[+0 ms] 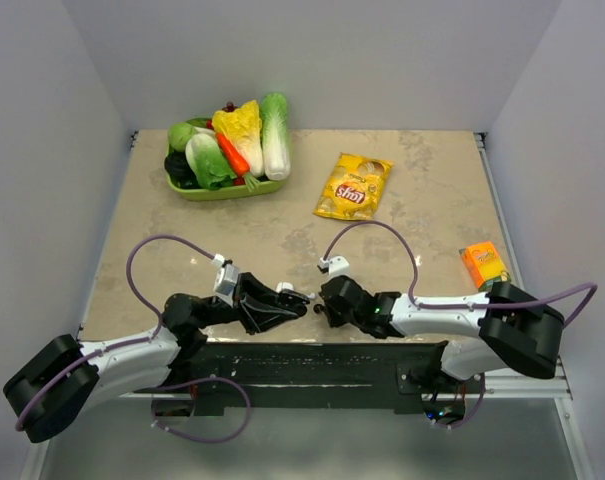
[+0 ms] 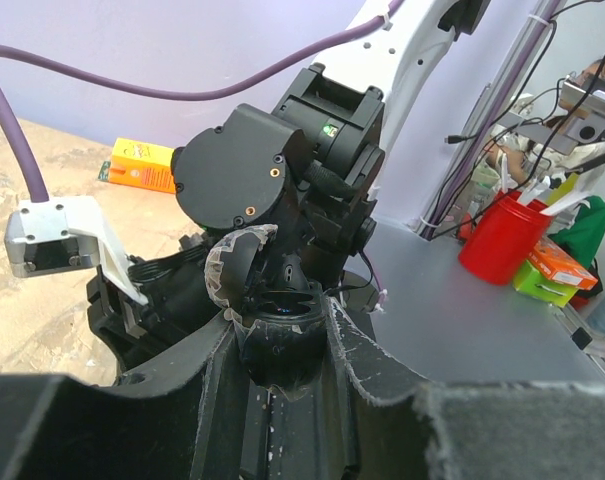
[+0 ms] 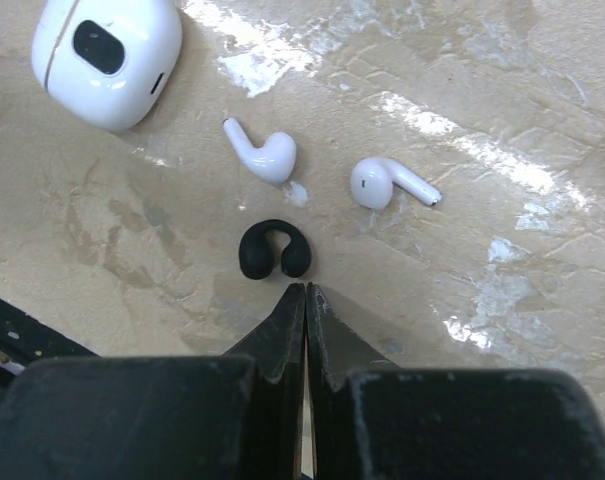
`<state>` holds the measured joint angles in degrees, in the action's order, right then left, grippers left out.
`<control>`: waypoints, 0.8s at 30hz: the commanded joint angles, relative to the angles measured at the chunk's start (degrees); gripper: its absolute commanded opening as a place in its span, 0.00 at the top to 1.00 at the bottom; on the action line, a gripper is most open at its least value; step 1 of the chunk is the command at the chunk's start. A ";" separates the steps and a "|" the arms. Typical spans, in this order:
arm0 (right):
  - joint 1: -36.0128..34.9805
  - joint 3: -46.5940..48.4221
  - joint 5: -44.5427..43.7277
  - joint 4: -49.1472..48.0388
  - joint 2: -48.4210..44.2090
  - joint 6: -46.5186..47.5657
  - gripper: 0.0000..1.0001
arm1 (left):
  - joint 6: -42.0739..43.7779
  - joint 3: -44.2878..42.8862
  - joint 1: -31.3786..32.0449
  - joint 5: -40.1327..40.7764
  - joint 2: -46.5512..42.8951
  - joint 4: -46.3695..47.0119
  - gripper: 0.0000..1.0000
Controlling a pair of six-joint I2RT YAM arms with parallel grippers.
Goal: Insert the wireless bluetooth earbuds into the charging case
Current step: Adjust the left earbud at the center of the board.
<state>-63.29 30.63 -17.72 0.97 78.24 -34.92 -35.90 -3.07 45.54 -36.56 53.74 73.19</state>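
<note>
My left gripper is shut on a dark, round charging case, held with its lid tipped up and its hollow facing the right arm. In the right wrist view a black C-shaped earbud lies on the table just ahead of my right gripper, which is shut and holds nothing. Two white stemmed earbuds lie beyond it. A closed white case sits further off to the left. Seen from above, both grippers meet tip to tip near the table's front edge.
At the back left stands a green tray of toy vegetables. A yellow chips bag lies mid-back and an orange box at the right edge. A black base plate runs along the near edge.
</note>
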 commanded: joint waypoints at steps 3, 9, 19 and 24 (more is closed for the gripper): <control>1.06 -0.04 -1.71 0.18 -2.20 -1.12 0.94 | 0.83 0.61 0.69 0.96 -0.30 35.45 1.00; 0.89 -1.72 1.36 -3.70 -9.06 -2.79 0.62 | 1.18 0.87 0.78 1.31 -0.56 35.36 1.00; 0.97 1.54 1.63 0.35 -2.84 -2.00 1.00 | 1.18 0.61 1.39 1.14 -0.12 35.36 1.00; 0.97 1.27 2.16 -0.45 0.07 -2.61 1.00 | 1.36 0.70 1.57 1.22 0.32 35.36 1.00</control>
<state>-62.39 30.63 -15.70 0.89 76.86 -36.45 -35.86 -3.05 46.68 -35.90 53.80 73.19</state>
